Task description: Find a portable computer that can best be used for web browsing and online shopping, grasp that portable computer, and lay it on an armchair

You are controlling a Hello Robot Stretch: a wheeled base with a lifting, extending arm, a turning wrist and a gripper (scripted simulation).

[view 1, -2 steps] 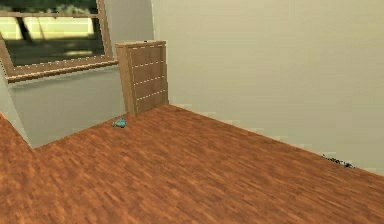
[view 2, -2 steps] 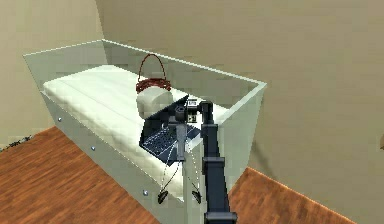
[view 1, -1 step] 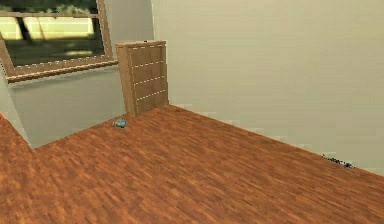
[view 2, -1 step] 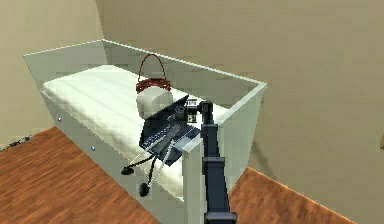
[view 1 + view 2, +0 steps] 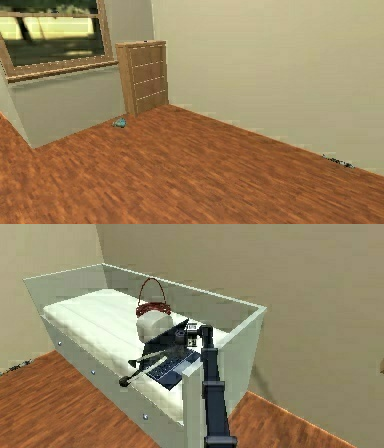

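In the arm side view a flat dark slab with a pale blue-grey face, shaped like a laptop (image 5: 174,372), lies on the white mattress near the bed's front corner. My arm (image 5: 214,399) rises from the bottom edge to that spot. The gripper (image 5: 138,372) stretches left from the arm's end, its thin fingers (image 5: 128,379) reaching past the bed's edge. The slab lies right at or behind the gripper's body, so I cannot tell whether it holds anything.
The bed (image 5: 70,276) has pale grey-green side walls, and a white rounded bag with a red handle (image 5: 152,316) sits on it. In the forward view a wooden dresser (image 5: 142,75) stands beside a window (image 5: 55,35), a small teal thing (image 5: 120,123) lies on the wood floor, and a small dark thing (image 5: 338,159) lies by the wall.
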